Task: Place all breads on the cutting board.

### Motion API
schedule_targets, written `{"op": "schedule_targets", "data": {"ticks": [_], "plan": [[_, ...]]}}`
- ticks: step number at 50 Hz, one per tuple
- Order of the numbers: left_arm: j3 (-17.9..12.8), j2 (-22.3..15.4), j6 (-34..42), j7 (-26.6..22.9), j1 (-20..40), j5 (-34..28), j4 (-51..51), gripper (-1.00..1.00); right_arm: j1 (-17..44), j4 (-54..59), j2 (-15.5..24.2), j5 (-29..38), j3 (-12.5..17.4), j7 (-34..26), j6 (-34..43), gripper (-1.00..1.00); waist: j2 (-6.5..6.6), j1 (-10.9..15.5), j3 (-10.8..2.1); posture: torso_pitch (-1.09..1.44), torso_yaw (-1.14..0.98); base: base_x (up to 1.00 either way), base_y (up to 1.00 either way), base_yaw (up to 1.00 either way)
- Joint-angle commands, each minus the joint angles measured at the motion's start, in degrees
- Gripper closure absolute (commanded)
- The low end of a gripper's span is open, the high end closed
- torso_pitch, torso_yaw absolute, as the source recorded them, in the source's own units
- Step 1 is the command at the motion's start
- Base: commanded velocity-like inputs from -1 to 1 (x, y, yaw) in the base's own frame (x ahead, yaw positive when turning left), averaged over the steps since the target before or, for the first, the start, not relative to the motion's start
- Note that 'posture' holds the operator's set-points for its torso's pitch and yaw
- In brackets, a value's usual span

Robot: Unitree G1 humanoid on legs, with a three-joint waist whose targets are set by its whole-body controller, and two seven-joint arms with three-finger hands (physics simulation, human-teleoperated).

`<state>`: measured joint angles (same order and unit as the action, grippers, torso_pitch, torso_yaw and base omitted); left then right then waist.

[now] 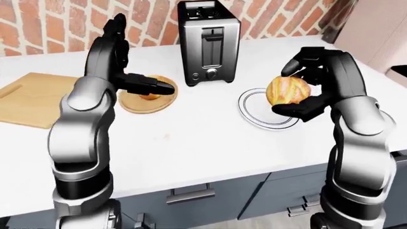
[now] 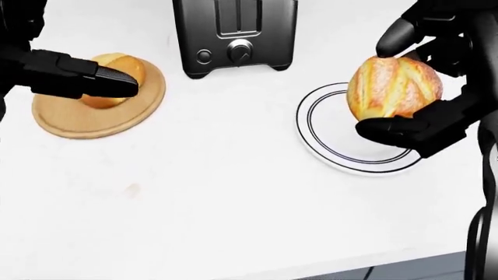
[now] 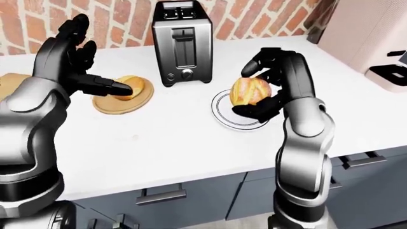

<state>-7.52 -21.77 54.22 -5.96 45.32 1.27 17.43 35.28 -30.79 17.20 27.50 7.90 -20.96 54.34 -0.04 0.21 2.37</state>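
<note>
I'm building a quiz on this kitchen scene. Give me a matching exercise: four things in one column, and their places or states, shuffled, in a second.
Things:
1. bread roll
2. second roll
3. white plate
4. toaster

Places or states:
A. lies on the round wooden board
B. stands by the brick wall
C. held above the counter in the right hand
D. bare, on the counter

Pairs: 1-C, 2-A, 3-D, 4-B
</note>
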Motion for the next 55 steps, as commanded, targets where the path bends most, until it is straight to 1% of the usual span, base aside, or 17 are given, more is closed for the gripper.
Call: {"op": "schedule_targets", "data": {"ticks": [1, 5, 8, 12, 20, 26, 34, 39, 41, 46, 47, 50, 55], "plan": [[0.3, -0.2, -5.0, -1.5, 2.2, -4.8, -1.6, -1.00, 1.7, -2.0, 0.5, 0.6, 0.3, 0.1, -1.2, 1.00, -0.08, 0.0, -1.43, 0.00, 0.00, 0.00, 0.00, 0.00], [0.1, 1.6, -7.0, -3.6, 3.2, -8.5, -5.5, -1.00, 1.8, -2.5, 0.3, 1.1, 0.1, -0.1, -1.0, 1.00, -0.16, 0.0, -1.63, 0.00, 0.00, 0.00, 0.00, 0.00], [0.3, 2.1, -8.0, -4.8, 3.8, -10.4, -7.8, -1.00, 1.9, -2.9, 0.2, 1.7, -0.2, -0.6, -0.7, 1.00, -0.25, -0.1, -1.68, 0.00, 0.00, 0.00, 0.00, 0.00], [1.4, 2.3, -8.7, -8.0, 4.5, -13.2, -11.0, -1.00, 1.7, -2.8, -0.3, 2.2, -0.6, -0.7, -1.0, 1.00, -0.31, -0.1, -1.74, 0.00, 0.00, 0.00, 0.00, 0.00], [1.8, 3.2, -10.9, -10.2, 6.2, -18.6, -17.7, -1.00, 1.3, -2.1, -0.9, 2.5, -0.5, -0.8, -2.0, 1.00, -0.35, 0.0, -2.01, 0.00, 0.00, 0.00, 0.00, 0.00], [1.3, 3.0, -11.7, -11.5, 8.2, -20.0, -22.6, -1.00, 1.0, -1.1, -1.2, 2.4, -0.6, -0.3, -3.1, 1.00, -0.36, -0.1, -2.06, 0.00, 0.00, 0.00, 0.00, 0.00], [0.9, 2.4, -14.6, -10.7, 10.9, -20.1, -30.2, -1.00, 0.8, -0.5, -1.5, 2.4, -0.6, 0.1, -3.7, 1.00, -0.38, -0.1, -2.11, 0.00, 0.00, 0.00, 0.00, 0.00], [0.5, 2.0, -15.8, -9.8, 11.7, -19.9, -33.3, -1.00, 0.7, -0.2, -1.5, 2.5, -0.8, 0.2, -3.9, 1.00, -0.36, -0.2, -2.19, 0.00, 0.00, 0.00, 0.00, 0.00], [0.5, 1.9, -16.1, -9.6, 11.7, -19.7, -33.8, -0.88, 0.6, -0.2, -1.6, 2.6, -0.9, 0.2, -3.9, 1.00, -0.34, -0.2, -2.19, 0.00, 0.00, 0.00, 0.00, 0.00], [0.6, 1.8, -17.0, -9.0, 11.6, -19.5, -35.1, -0.84, 0.5, -0.3, -1.8, 2.8, -1.0, 0.1, -4.0, 1.00, -0.32, -0.2, -2.14, 0.00, 0.00, 0.00, 0.00, 0.00], [0.7, 1.9, -17.5, -8.8, 11.3, -19.5, -35.5, -0.78, 0.3, -0.1, -1.9, 2.8, -0.9, 0.1, -4.2, 1.00, -0.32, -0.2, -2.13, 0.00, 0.00, 0.00, 0.00, 0.00], [0.8, 2.0, -17.9, -8.6, 11.3, -19.5, -36.2, -0.70, 0.3, 0.0, -1.9, 2.8, -0.9, 0.2, -4.4, 1.00, -0.28, -0.2, -2.17, 0.00, 0.00, 0.00, 0.00, 0.00], [1.2, 2.3, -18.8, -8.3, 11.2, -20.0, -37.7, -0.69, 0.2, 0.2, -1.9, 2.8, -0.8, 0.2, -4.6, 1.00, -0.28, -0.2, -2.23, 0.00, 0.00, 0.00, 0.00, 0.00]]}}
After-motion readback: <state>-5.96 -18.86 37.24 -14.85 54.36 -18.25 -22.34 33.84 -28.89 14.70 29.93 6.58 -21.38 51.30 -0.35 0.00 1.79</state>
